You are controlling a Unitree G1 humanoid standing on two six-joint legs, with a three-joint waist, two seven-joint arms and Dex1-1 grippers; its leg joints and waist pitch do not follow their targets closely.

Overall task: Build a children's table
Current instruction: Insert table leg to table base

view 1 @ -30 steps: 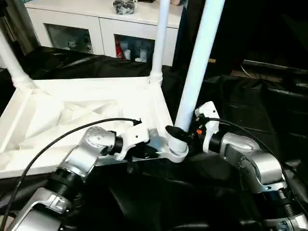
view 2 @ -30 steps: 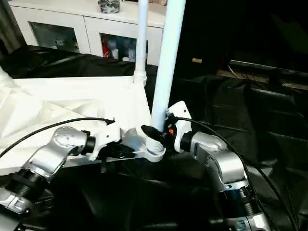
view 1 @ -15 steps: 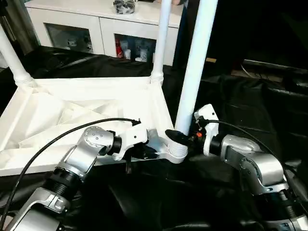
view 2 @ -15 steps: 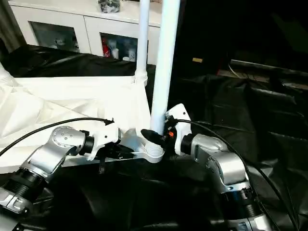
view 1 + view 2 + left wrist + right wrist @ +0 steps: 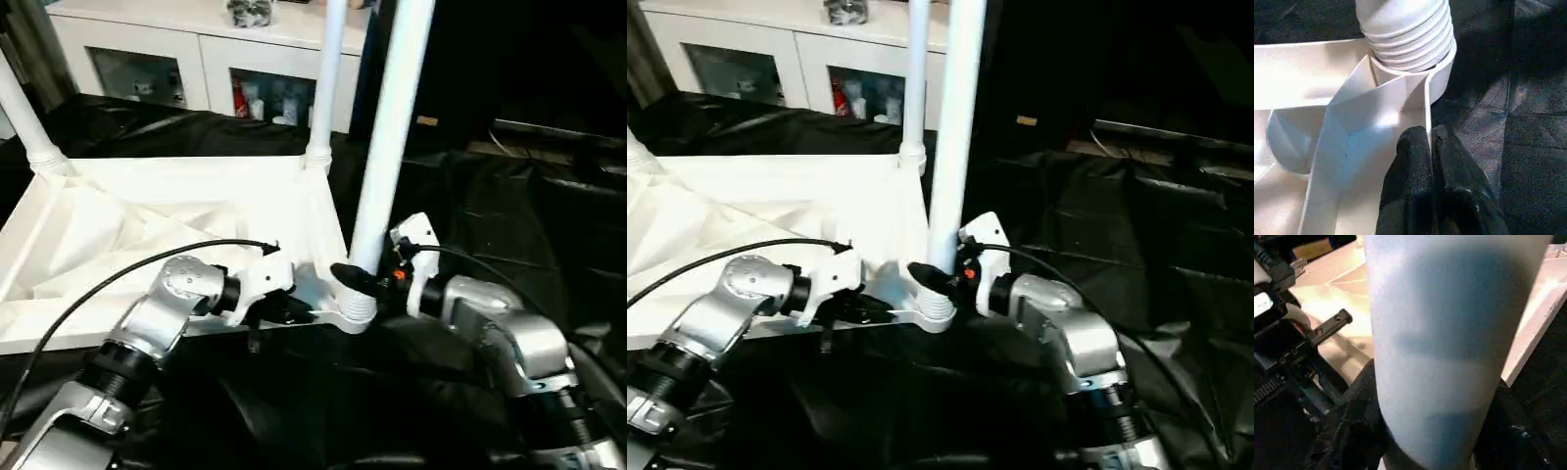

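- Since the earlier frame the near leg (image 5: 387,137) has stayed nearly upright; the tabletop (image 5: 147,230) and both grippers keep their places.
- Far left: a leg (image 5: 24,117) stands in the tabletop's far-left corner socket.
- The tabletop lies upside down on black cloth (image 5: 509,225), ribbed underside up, in the left half of the scene.
- Left gripper (image 5: 1427,147): fingers pressed together, pinching the thin outer wall of the tabletop just beside the near-right corner socket (image 5: 1442,73).
- Middle: another leg (image 5: 323,88) stands upright in the far-right corner socket.
- The near leg's ribbed end (image 5: 1405,29) sits in the near-right socket, with ribs showing above the rim.
- Right gripper (image 5: 358,279): fingers spread to the leg's width and clamped around the near leg just above the socket.
- Behind the table, a white cabinet (image 5: 196,59) with glass doors.
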